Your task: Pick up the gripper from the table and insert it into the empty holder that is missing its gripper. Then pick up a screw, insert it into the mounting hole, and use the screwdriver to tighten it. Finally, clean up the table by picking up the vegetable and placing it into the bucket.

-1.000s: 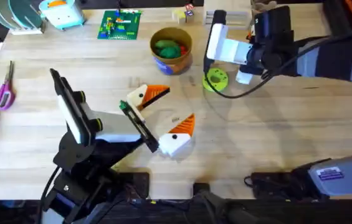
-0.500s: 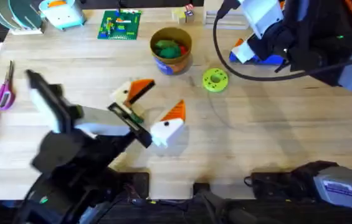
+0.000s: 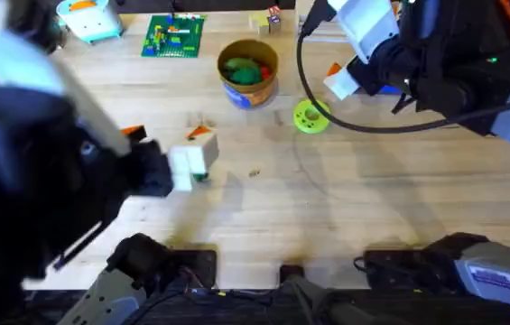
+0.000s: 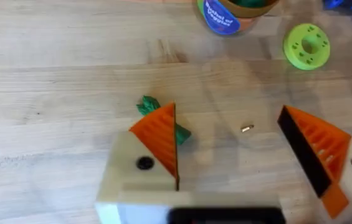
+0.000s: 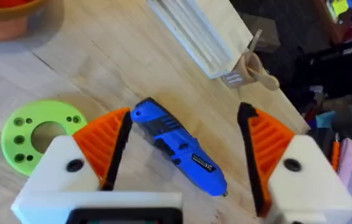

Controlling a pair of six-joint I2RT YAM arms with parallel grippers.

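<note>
The left arm rises close under the overhead camera, a large dark blur over the lower left of the worktop (image 3: 345,208), with one white finger block showing near the middle. The left gripper (image 4: 241,155) has its jaws wide apart; its white fingers carry orange ribbed pads (image 4: 158,134). Between them on the bare wood lies the screw (image 4: 246,129), small and pale-looking from the left wrist view, touching neither finger. Behind the pad of one finger a bit of green vegetable (image 4: 147,107) pokes out on the wood.

The bucket (image 3: 249,72) stands toward the far middle of the worktop with green pieces and a spot of red inside it; its blue band (image 4: 222,18) is in the left wrist view. Just to the right of it and a little nearer the arms' bases lies a green disc with holes (image 3: 310,116).

The right gripper (image 5: 185,152) hangs over the far right of the worktop, jaws apart, astride the screwdriver (image 5: 179,149), which lies flat on the wood between the orange pads without being clamped. The disc sits near one of its fingers. A pale ridged wooden block (image 5: 197,34) lies beyond the screwdriver near the worktop's edge
</note>
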